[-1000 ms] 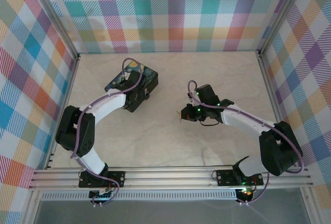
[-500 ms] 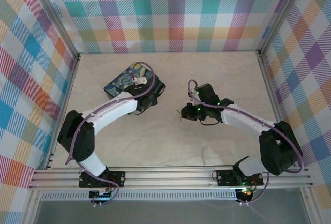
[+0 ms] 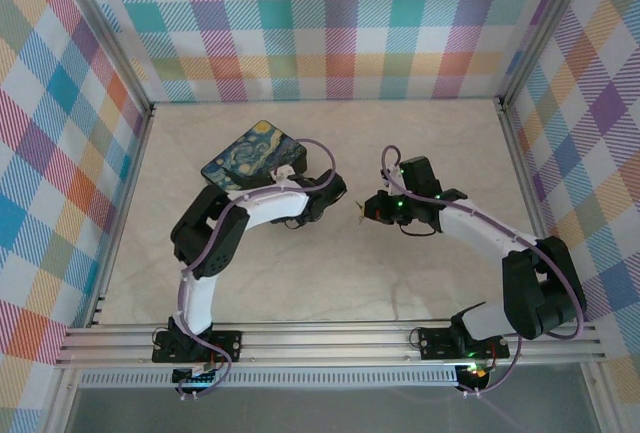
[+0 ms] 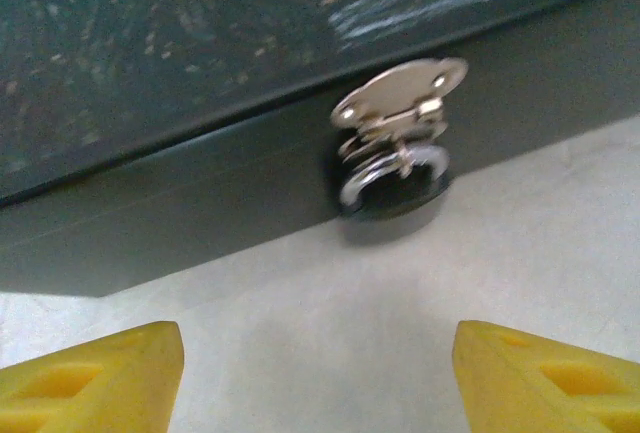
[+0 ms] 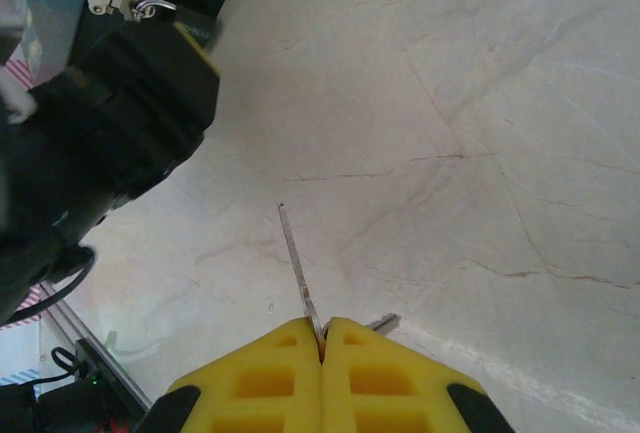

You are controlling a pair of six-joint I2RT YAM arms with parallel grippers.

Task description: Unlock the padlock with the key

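The tiny dark padlock [image 4: 395,181] hangs by its silvery shackle from a metal hasp [image 4: 400,103] on the side of the dark box [image 3: 255,153] with the starry-night lid. My left gripper [image 4: 320,383] faces it a short way off, open, its yellow fingertips [image 4: 100,378] wide apart over bare table. In the top view the left gripper [image 3: 318,191] sits at the box's right corner. My right gripper [image 5: 322,338] is shut on the key [image 5: 297,268], whose thin blade sticks out toward the left arm. It hovers just right of the left gripper [image 3: 372,208].
Marbled tabletop [image 3: 320,273] inside plaid walls [image 3: 330,23]. In the right wrist view the left arm's dark wrist [image 5: 110,123] stands between the key and the hasp with the padlock [image 5: 130,1]. An aluminium rail [image 3: 330,338] runs along the near edge.
The left arm has swung right off the box lid to the box's right corner, uncovering the lid. The right gripper with the key has shifted slightly up and right.
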